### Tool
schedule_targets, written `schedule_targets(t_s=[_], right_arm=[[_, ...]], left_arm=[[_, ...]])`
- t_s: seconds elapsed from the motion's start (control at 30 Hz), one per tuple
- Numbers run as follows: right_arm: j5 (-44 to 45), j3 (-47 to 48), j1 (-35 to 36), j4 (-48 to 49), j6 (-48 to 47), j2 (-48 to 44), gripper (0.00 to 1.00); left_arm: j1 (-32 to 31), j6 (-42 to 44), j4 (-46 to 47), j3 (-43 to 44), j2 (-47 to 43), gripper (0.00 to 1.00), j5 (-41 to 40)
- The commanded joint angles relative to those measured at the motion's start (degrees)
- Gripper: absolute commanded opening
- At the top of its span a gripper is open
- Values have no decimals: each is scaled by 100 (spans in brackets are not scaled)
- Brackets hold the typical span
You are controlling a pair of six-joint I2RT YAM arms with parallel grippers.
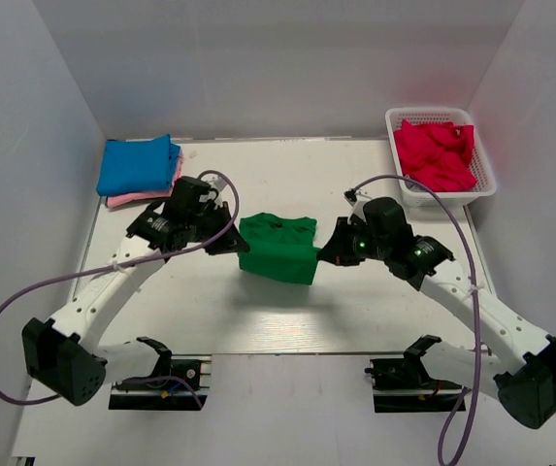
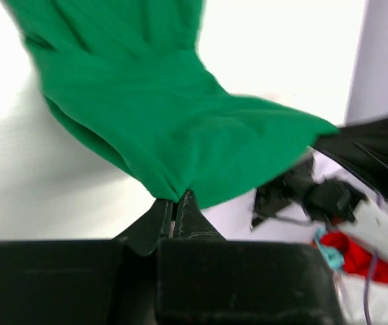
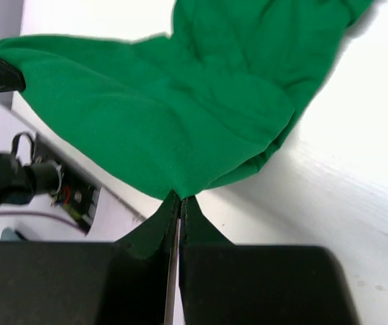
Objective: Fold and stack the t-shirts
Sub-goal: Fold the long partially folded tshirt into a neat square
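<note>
A dark green t-shirt (image 1: 278, 249) hangs partly folded between my two arms over the middle of the table. My left gripper (image 1: 233, 243) is shut on its left corner, and the left wrist view shows the green cloth (image 2: 173, 128) pinched at the closed tips of the gripper (image 2: 178, 200). My right gripper (image 1: 324, 254) is shut on the shirt's right corner; in the right wrist view the cloth (image 3: 160, 115) bunches into the closed tips of that gripper (image 3: 181, 198). A folded blue t-shirt (image 1: 139, 164) lies on a pink one (image 1: 140, 198) at the back left. Red t-shirts (image 1: 436, 154) fill the basket.
The white lattice basket (image 1: 485, 181) stands at the back right corner against the right wall. The folded stack sits by the left wall. Purple cables loop from both arms. Arm bases (image 1: 156, 381) sit at the near table edge.
</note>
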Motion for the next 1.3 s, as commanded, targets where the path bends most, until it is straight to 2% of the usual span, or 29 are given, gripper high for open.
schedule_targets(t_s=[0.0,0.1,0.3,0.5,0.67,0.8,0.83,0.87,0.9,0.93,0.97,1.03,1.1,1.13,1.17,1.27], right_arm=[[433,459,-153,-49,-7,388,0],[495,670,-319,64,55,715,0],[609,1005,-601,451,11,1321,0],[513,1145,-987,1225,55,2068,0],[233,1681,-1225,1558,-191,3183,0],[161,2042,-1418,2006,-393,4010,0],[179,2112,-1445,2051,-341,4481,0],[101,2357,-1454,2069,-358,4634,0],[-31,2550,-1506,2113,-445,4766,9],[-180,2779,-1515,2113,-524,5037,23],[-303,2885,-1515,2113,-586,5231,53],[-515,3088,-1524,2061,-613,5330,90],[-481,3028,-1463,1981,-570,5225,90],[-524,2548,-1454,2033,-552,4885,90],[-550,2344,-1454,2513,-517,4769,90],[-542,1482,-1437,2614,-376,4206,90]], left_arm=[[94,62,183,468,289,0,-554],[94,-42,333,601,613,0,-1317],[147,-105,737,952,1554,0,-1811],[339,-263,1107,1489,2607,0,-2049],[515,-210,1098,2235,3698,0,-2111],[629,-158,1518,2499,4357,0,-2050],[630,-158,1572,2648,4481,0,-2050],[630,-158,1573,2789,4621,10,-2050],[691,-97,1407,2955,4918,22,-1937],[744,-96,1345,3096,5026,75,-1936],[744,-26,1344,3272,5096,96,-1936],[744,202,1414,3274,5097,100,-1849],[675,343,1546,2932,4983,100,-1769],[674,404,1546,2635,4922,100,-1699],[613,405,1616,2484,4782,100,-1611],[612,502,1941,1746,4562,100,-1226]])
